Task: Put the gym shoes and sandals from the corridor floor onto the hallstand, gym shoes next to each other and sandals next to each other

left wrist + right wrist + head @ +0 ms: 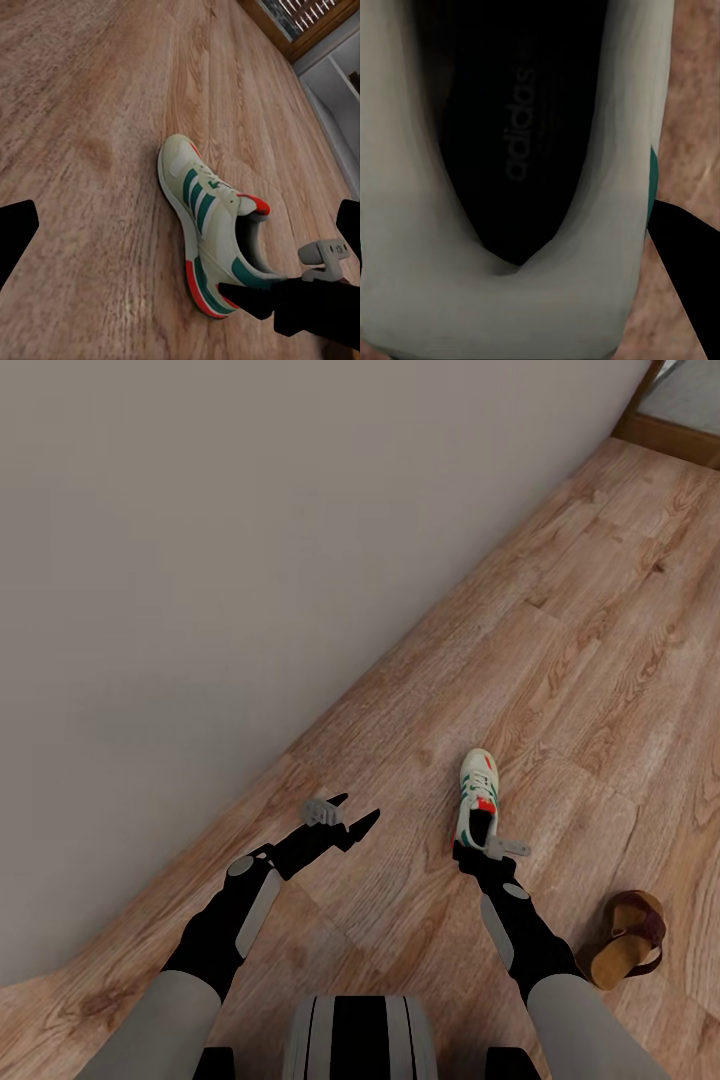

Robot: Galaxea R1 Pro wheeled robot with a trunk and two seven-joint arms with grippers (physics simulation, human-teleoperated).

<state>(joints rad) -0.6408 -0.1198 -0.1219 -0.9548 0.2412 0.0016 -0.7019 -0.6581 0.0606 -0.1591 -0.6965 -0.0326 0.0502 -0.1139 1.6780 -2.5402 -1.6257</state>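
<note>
The right gripper (478, 848) is down at the heel end of a gym shoe (478, 792), one dark finger (690, 277) lying alongside the shoe's outer wall in the right wrist view. Whether the jaws have closed on the heel collar cannot be told (the shoe's dark opening crowds that camera). The left gripper (345, 815) hangs above the corridor floor (560, 660) near the wall (200, 560), its fingers spread apart and holding nothing.

The work looks partly done. This shoe sits on the planks, toe pointing away from the robot, and one sandal (627, 937) lies on the floor just beside the right forearm. By my reckoning these two placements are left to do.

The shoe is white with teal-green side stripes, orange-red patches at heel and toe, and a dark insole. It rests upright on its sole.
</note>
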